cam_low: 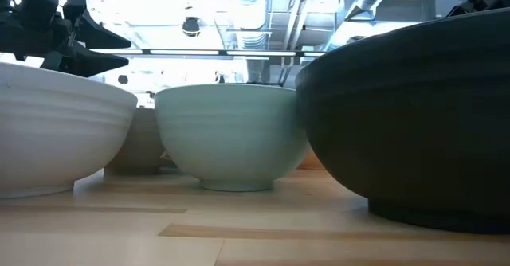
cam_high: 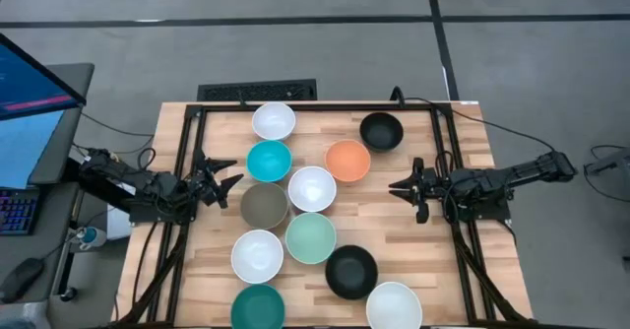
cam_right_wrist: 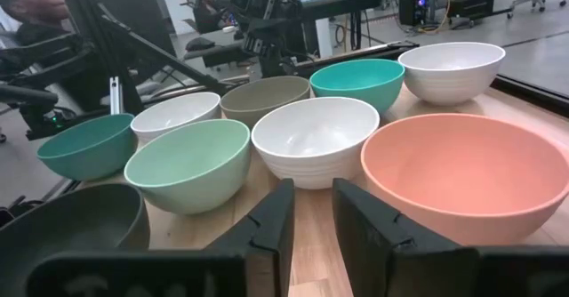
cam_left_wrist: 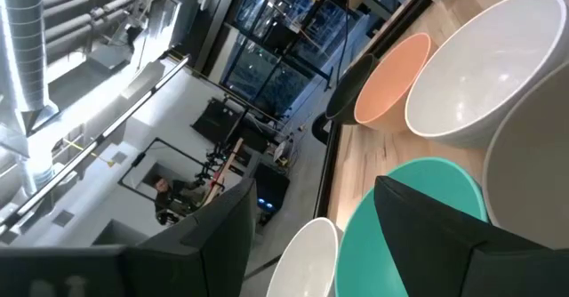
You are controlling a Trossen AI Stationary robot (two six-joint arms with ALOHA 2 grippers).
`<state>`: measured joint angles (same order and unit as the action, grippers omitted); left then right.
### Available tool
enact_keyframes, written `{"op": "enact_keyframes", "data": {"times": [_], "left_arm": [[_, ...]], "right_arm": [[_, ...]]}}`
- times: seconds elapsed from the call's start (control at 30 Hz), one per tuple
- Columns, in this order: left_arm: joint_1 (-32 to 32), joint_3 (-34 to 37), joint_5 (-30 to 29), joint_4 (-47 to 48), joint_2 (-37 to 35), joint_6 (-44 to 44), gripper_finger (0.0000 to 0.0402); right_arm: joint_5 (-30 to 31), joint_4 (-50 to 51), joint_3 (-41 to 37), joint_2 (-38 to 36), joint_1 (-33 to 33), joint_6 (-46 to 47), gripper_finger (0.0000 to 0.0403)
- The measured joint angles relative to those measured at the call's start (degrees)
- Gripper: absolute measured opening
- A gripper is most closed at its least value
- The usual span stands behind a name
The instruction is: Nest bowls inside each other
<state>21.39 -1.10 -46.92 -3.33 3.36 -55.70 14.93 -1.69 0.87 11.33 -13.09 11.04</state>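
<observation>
Several small round bowls stand upright on their bases on the wooden table point(cam_high: 448, 270), none nested: white point(cam_high: 274, 120), turquoise point(cam_high: 269, 160), grey-taupe point(cam_high: 264, 205), white point(cam_high: 312, 188), orange point(cam_high: 347, 161), black point(cam_high: 381, 131), mint green point(cam_high: 311, 237), white point(cam_high: 257, 255), black point(cam_high: 351, 271), dark teal point(cam_high: 258, 307) and white point(cam_high: 394, 305). My left gripper point(cam_high: 228, 174) is open and empty at the table's left side, beside the turquoise and grey-taupe bowls. My right gripper point(cam_high: 392, 185) is empty at the right side, its fingers a narrow gap apart point(cam_right_wrist: 313, 217), pointing at the orange point(cam_right_wrist: 467, 177) and white point(cam_right_wrist: 316, 141) bowls.
A dark metal frame point(cam_high: 295, 105) runs round the table's far, left and right edges. A keyboard point(cam_high: 258, 92) lies beyond the far edge, and a monitor point(cam_high: 30, 93) stands off the left side. A person point(cam_right_wrist: 36, 4) shows in the room beyond the table.
</observation>
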Motion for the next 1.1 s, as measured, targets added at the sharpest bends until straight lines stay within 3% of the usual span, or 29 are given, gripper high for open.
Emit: {"op": "enact_keyframes", "data": {"times": [0.5, 0.73, 0.97, 1.1], "left_arm": [[0.0, 0.0, 0.0, -0.01, 0.02, -0.01, 0.0222], [-0.28, 0.02, -14.74, 1.24, 0.0, -5.1, 0.0222], [-0.26, 0.02, -14.88, 1.38, 0.02, 7.37, 0.0222], [-0.28, 0.02, -17.06, 1.5, 0.02, 8.68, 0.0222]], "right_arm": [[0.0, 0.0, 0.0, 0.0, 0.0, 0.0, 0.0102], [0.01, 0.0, 0.0, 0.01, -0.01, 0.0, 0.0102], [0.16, -0.33, -0.05, 0.0, 0.07, -0.01, 0.0102], [0.14, -0.13, -0.05, 0.02, 0.07, -0.01, 0.0102]]}}
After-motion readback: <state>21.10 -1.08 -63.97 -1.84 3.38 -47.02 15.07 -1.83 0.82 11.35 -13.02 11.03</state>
